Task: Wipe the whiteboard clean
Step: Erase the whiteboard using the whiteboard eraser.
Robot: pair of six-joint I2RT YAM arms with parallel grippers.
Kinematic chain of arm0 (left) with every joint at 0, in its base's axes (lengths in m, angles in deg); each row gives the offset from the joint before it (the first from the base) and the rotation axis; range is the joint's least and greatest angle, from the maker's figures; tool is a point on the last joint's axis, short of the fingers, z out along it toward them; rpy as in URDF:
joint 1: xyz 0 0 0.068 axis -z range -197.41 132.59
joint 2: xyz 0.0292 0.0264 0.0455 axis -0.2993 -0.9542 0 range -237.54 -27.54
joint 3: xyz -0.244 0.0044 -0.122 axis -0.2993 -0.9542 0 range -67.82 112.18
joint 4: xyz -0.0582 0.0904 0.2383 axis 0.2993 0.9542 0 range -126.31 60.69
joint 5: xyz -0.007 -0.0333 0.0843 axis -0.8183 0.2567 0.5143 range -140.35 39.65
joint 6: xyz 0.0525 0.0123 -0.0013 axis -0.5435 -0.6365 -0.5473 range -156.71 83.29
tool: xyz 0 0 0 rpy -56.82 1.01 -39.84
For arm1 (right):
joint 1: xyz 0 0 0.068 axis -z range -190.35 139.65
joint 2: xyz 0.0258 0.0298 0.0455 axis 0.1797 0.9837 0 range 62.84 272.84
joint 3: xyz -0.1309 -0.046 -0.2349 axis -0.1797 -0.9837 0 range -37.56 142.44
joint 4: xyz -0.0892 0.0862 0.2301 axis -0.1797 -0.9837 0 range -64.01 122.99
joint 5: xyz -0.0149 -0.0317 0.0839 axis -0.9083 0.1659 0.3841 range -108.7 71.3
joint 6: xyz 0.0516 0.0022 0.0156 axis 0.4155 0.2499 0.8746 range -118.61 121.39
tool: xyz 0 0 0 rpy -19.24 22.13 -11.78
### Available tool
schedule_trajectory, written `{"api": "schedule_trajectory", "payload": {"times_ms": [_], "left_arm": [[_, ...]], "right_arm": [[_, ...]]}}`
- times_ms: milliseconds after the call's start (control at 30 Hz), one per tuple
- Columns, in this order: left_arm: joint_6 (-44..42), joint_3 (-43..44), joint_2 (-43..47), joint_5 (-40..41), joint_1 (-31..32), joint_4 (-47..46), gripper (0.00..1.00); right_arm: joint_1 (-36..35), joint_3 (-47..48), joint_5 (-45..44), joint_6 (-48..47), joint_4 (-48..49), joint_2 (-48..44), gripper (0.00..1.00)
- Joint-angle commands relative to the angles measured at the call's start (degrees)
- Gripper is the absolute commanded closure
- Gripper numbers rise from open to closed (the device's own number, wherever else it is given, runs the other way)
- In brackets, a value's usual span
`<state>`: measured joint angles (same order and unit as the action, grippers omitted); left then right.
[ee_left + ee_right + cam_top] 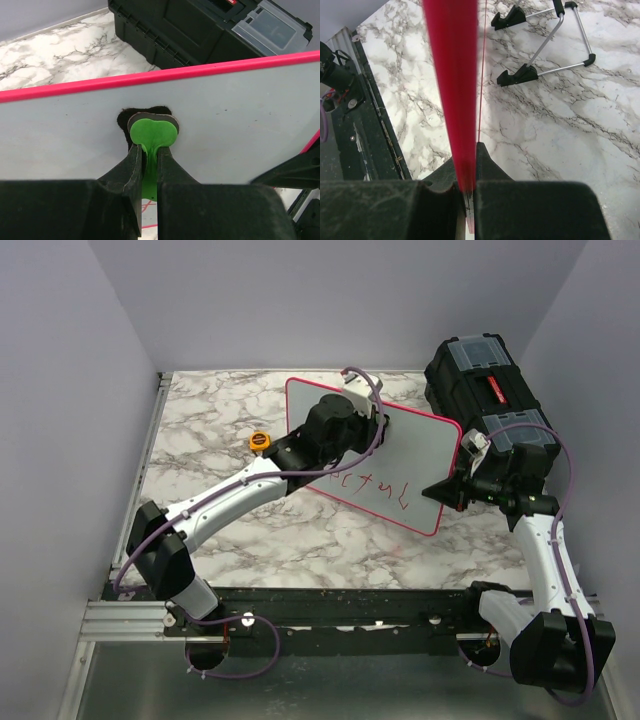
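1. Counter (220, 430): marbled white and grey; it carried the toolbox, wire stand and small orange object.

2. Whiteboard (420, 455): white face, pink-red rim, rounded corners. It was held tilted above the middle of the counter, just in front of the toolbox, its far edge higher than its near edge.

3. Toolbox (480, 380): black, at the far right. Its red label was too small to read.

4. Wire stand (545, 45): black feet, lying on the counter apart from the board.

5. Right claw (465, 187): clamped tight on the board's right rim, steadying it.

6. Left claw (149, 150): closed fully on the tab of the eraser.

7. Eraser (152, 131): green back, dark felt, pressed flat against the upper part of the board.

8. Lettering (375, 485): red marker along the board's near edge, reading roughly "c t u l", its start hidden by the left arm.

9. Small orange object (261, 441): on the counter left of the board, kind not clear.

Step in hand, as judged: wiping, with the writing not yet cleared. The next move called for drawing the eraser down across the red letters under steady pressure while the right claw braced the rim.
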<state>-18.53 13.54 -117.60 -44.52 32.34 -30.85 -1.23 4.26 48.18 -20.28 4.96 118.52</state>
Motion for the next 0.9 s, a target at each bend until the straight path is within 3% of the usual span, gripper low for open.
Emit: {"api": "schedule_trajectory", "payload": {"times_ms": [0,300,633,867], "left_arm": [[-1.17,0.31,0.29,0.77,-2.61,-0.17,1.00],[0.94,-1.80,2.27,-0.29,-5.22,-0.09,1.00],[1.07,-2.05,-0.20,0.70,1.70,-0.88,1.00],[-0.24,-3.98,1.88,1.61,-3.63,-0.19,1.00]], "right_arm": [[-0.62,1.17,6.25,-3.38,1.66,-2.07,1.00],[-0.64,1.24,6.34,-3.40,1.65,-1.98,1.00],[-0.67,1.16,6.25,-3.47,1.63,-2.09,1.00],[-0.69,1.22,6.36,-3.47,1.58,-2.24,1.00]]}}
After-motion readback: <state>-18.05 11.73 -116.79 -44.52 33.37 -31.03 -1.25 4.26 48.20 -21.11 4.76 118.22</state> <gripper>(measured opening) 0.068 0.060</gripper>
